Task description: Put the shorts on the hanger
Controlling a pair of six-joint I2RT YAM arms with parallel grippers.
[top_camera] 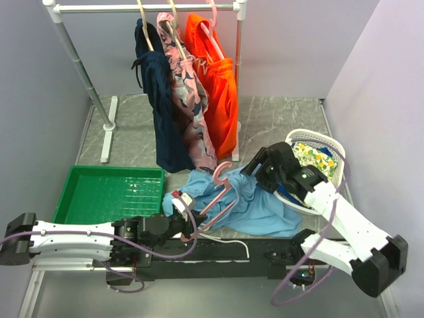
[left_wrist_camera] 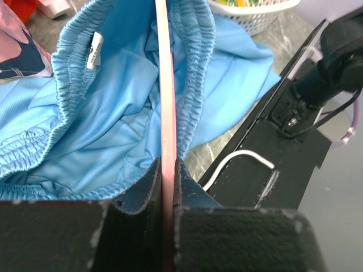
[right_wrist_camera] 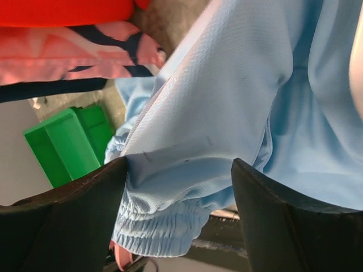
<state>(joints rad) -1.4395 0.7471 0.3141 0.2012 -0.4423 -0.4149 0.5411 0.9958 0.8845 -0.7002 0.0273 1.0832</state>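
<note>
- Light blue sports fabric: the shorts [top_camera: 262, 205] are found lying crumpled on the grey marbled surface [top_camera: 278, 119], between the green tray [top_camera: 109, 192] and the white laundry basket [top_camera: 334, 156], with one edge against the basket.
- The pink plastic hanger [top_camera: 222, 192] is found on top of the shorts, its hook turned toward the clothes rail [top_camera: 146, 8]. In the left wrist view its thin bar is seen running through the elasticated waistband, with gathered cloth on both sides.
- The left fingers [left_wrist_camera: 136, 195] are pressed together on the hanger bar, pinching it edge-on. This hold is judged to steady the frame so that cloth can be drawn over it.
- The right fingers [right_wrist_camera: 74, 209] are spread wide. A fold of the shorts lies between them but is not clamped. They are judged to be placed for a fresh hold on the fabric.
- The task is assessed as partly done: the bar is inside the waistband, but the shorts are not yet draped over it.
- Navy, pink patterned and orange garments are noted hanging on the rail, their hems close beside the shorts.
- Risk noted: the smooth cloth may slide off the thin bar when it is lifted.
</note>
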